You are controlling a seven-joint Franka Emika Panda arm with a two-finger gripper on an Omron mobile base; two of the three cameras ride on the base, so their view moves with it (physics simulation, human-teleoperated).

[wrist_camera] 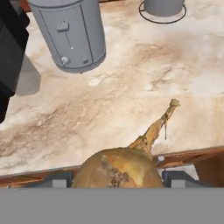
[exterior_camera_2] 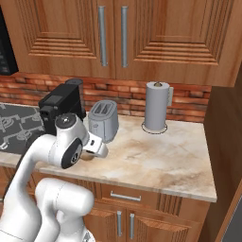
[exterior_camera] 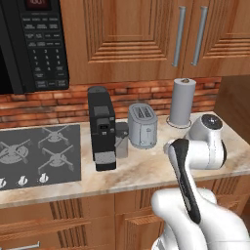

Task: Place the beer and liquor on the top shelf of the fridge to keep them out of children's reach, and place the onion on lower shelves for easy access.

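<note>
Claw [wrist_camera: 117, 180] around onion [wrist_camera: 118, 168], stem up-right.

Polished marble-look counter [wrist_camera: 131, 70], brushed metal toaster [wrist_camera: 70, 33] (matt grey), papery tan onion [wrist_camera: 118, 168] skin, glossy wooden cabinets [exterior_camera_2: 165, 33], rough brick backsplash [exterior_camera: 49, 105]

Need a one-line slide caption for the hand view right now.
Onion sits between the gripper fingertips above the marble counter, toaster ahead.
</note>
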